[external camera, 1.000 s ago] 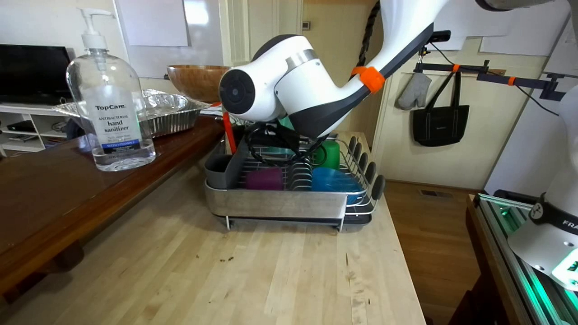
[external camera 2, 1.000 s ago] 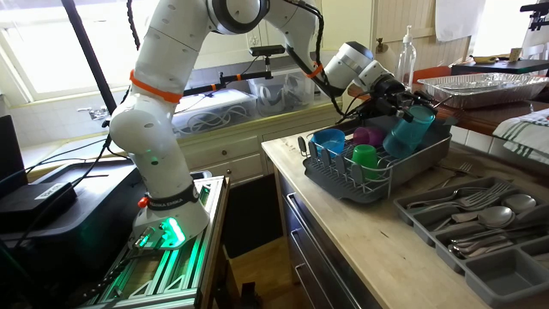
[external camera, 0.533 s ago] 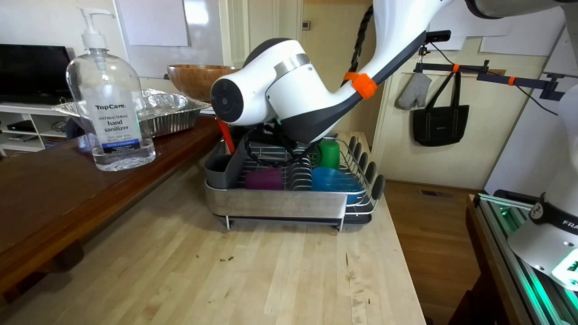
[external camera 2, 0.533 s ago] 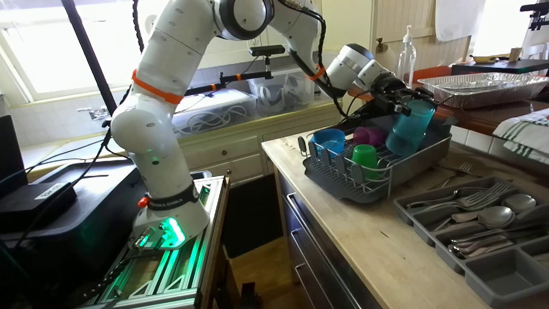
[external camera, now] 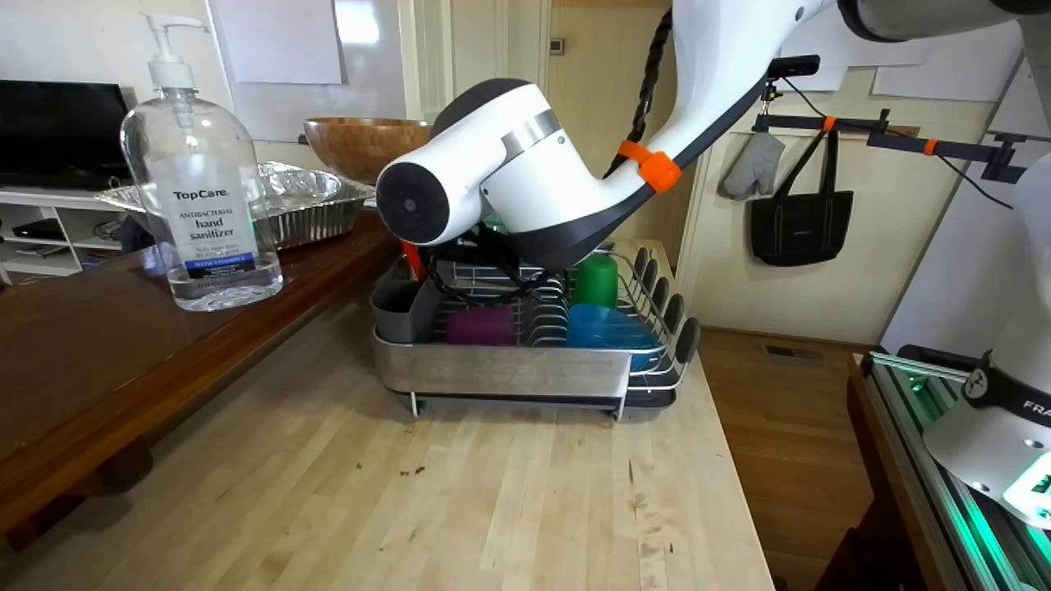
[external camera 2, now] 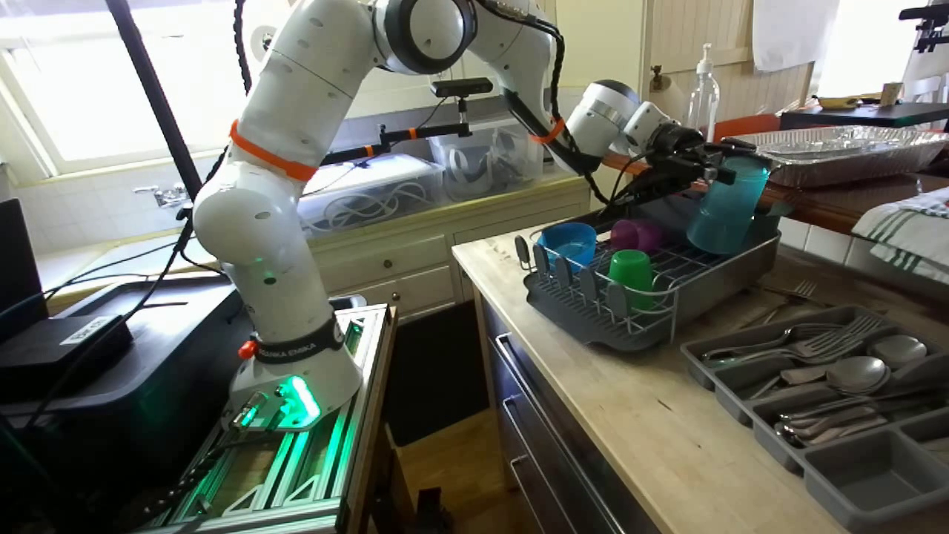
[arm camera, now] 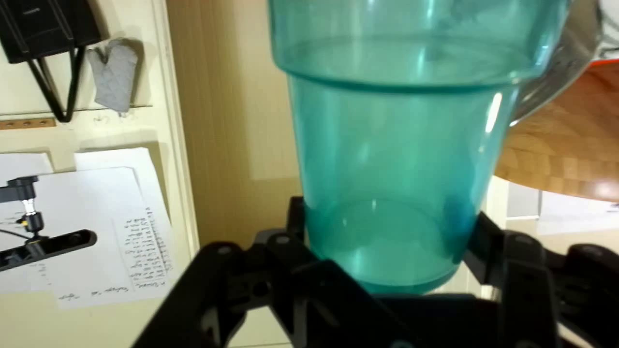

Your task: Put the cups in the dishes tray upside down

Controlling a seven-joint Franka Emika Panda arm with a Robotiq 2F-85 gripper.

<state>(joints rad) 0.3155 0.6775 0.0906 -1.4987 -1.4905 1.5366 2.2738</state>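
While the gripper point(external camera 2: 734, 159) is carrying the teal cup point(external camera 2: 723, 215) at the right of the frame in an exterior view, the cup is moving right and a little up, and is leaning less than a second ago — its narrow base is riding uppermost, so it is probably being lined up to go upside down into the right end of the dishes tray point(external camera 2: 730, 280). Left of it, the green cup point(external camera 2: 632, 268), blue cup point(external camera 2: 567, 243) and magenta cup point(external camera 2: 636, 235) are staying where they were. In an exterior view, the round wrist cap point(external camera: 413, 203) is sitting lower and farther left than before, with the teal cup mostly hidden. In the wrist view, the jaws are gripping that cup by its base at lower centre, its wider end running out of the top — whether its rim is touching the dishes tray, I cannot tell.
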